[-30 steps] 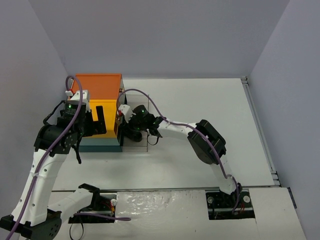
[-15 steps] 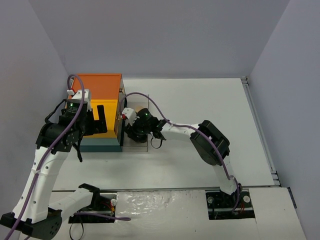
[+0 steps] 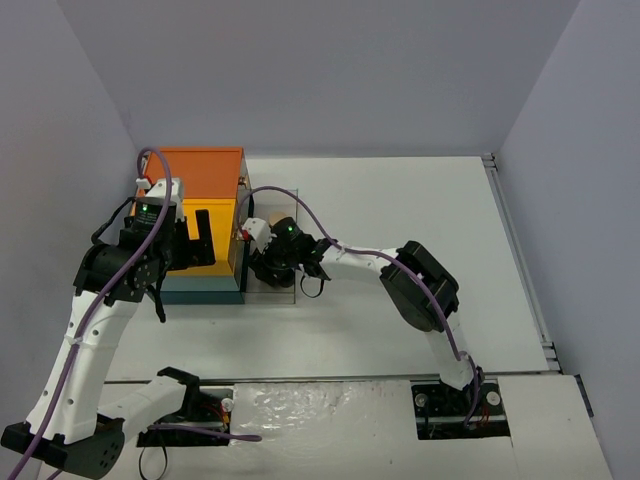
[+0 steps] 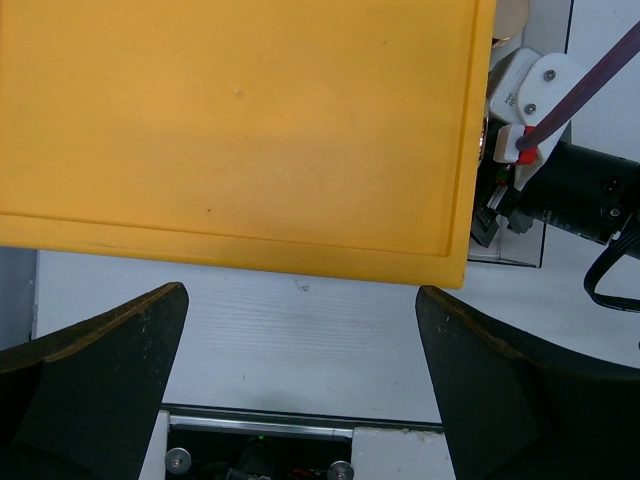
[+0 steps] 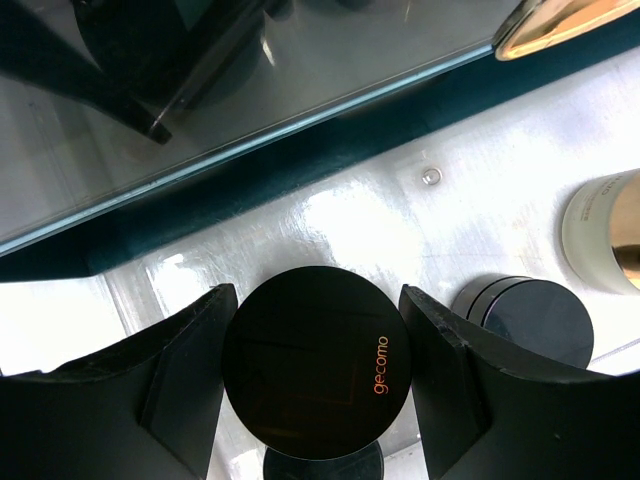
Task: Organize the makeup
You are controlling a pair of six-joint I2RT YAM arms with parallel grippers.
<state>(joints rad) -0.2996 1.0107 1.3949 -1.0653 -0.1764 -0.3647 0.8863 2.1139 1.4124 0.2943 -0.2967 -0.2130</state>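
Observation:
My right gripper (image 5: 318, 370) is shut on a round black jar (image 5: 318, 362) marked "gecomo", one finger on each side of it. It holds the jar inside a clear tray (image 3: 287, 291) next to the big orange-topped teal box (image 3: 200, 180). A second black jar (image 5: 530, 315) stands to the right and a third (image 5: 322, 466) shows just below. A cream jar (image 5: 605, 232) is at the right edge. My left gripper (image 4: 300, 390) is open and empty, hovering at the near edge of the box's orange lid (image 4: 240, 120). In the top view the right gripper (image 3: 264, 262) is at the box's right side.
The tray's clear wall (image 5: 250, 90) and the box's teal base run just beyond the held jar. A gold-rimmed object (image 5: 560, 25) lies past that wall. The right arm's wrist (image 4: 580, 185) is close to the box's right edge. White table spreads to the right.

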